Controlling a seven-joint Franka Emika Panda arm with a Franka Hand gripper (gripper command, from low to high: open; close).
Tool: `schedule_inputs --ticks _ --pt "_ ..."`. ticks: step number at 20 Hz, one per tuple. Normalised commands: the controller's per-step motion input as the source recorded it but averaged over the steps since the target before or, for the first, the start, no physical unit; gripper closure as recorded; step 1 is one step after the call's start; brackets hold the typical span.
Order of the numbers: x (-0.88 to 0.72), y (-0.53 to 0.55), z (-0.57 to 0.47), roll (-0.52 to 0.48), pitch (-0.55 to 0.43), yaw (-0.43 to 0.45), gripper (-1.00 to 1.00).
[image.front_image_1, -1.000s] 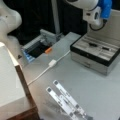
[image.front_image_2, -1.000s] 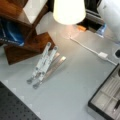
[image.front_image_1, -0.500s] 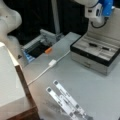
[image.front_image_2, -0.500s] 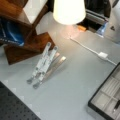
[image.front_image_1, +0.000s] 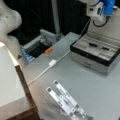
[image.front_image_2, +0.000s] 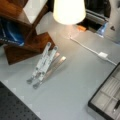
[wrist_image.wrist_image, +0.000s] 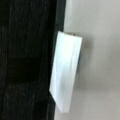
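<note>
My gripper (image.front_image_1: 100, 11), on the white and blue arm end, hangs at a front view's top right, above the far side of an open grey case (image.front_image_1: 87, 60). The case has pale compartments, and two small dark items (image.front_image_1: 93, 45) lie in them. The case's corner (image.front_image_2: 100, 100) also shows at a front view's bottom right, with one dark item (image.front_image_2: 116, 106) inside. In the wrist view a white slab (wrist_image.wrist_image: 66, 85) stands between a black area (wrist_image.wrist_image: 25, 62) and a grey surface (wrist_image.wrist_image: 100, 50). Nothing shows between the fingers.
A white cable with an adapter (image.front_image_1: 52, 62) (image.front_image_2: 103, 55) crosses the grey table. An orange piece (image.front_image_1: 48, 50) lies near a dark open box (image.front_image_1: 37, 47). A folded silver stand (image.front_image_1: 66, 101) (image.front_image_2: 45, 65) lies beside a wooden shelf (image.front_image_1: 22, 82) (image.front_image_2: 25, 47). A lamp shade (image.front_image_2: 68, 11) glows.
The arm end has drifted slightly to the right at a front view's top and has left the top right of the lamp view. The things on the table have not moved.
</note>
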Motion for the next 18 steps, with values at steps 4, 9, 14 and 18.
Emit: schedule_inputs --ticks 4,9,14,18 --pt "-0.13 -0.12 0.16 -0.142 0.153 -0.016 -1.0" --pt "-0.19 -0.34 0.13 -0.225 0.172 0.096 -1.0" --pt "-0.13 -0.47 0.02 -0.242 0.179 0.149 -1.0" --pt "-0.1 -0.49 -0.05 -0.257 0.181 0.153 -1.0"
